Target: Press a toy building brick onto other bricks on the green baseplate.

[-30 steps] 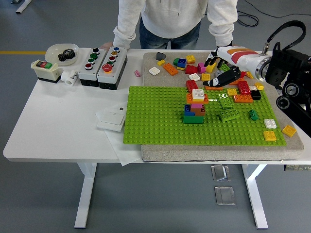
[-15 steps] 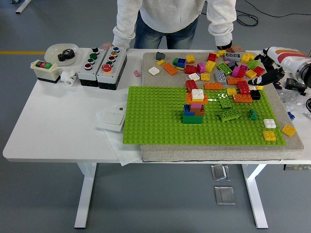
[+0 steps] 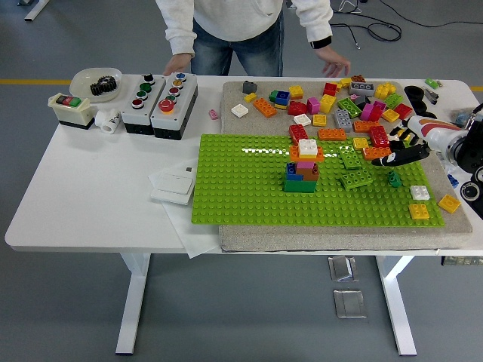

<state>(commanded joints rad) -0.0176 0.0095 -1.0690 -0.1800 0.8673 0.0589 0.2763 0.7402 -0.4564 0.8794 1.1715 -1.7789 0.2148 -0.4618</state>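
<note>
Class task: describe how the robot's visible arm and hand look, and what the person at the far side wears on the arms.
The robot's right hand has black fingers and a white shell with orange and yellow markings, on a black arm. The person wears long white sleeves.

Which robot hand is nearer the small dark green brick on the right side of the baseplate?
Right. The right hand hovers just above and beside the dark green brick, at the baseplate's right side. The left hand is not in view.
</note>
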